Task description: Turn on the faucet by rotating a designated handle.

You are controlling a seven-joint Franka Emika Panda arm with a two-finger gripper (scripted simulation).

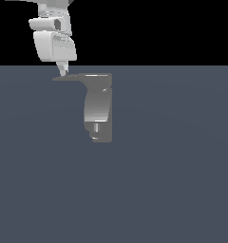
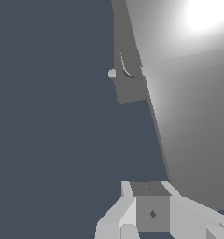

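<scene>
1. one gripper [image 1: 63, 72] of yours hangs with its tip touching the handle [image 1: 68, 78] near its pointed end; you cannot tell the jaws' gap.
2. faucet [image 1: 98, 107] stands on the surface [image 1: 173, 180], handle pointing toward the exterior view's left.

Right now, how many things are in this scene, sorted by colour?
White: 1, the robot's fingers, their tip right at the handle's pointed end.
Grey: 1, the faucet, which carries a flat dark grey handle on top.
Blue-grey: 1, the floor under it all.
Total: 3.
</scene>
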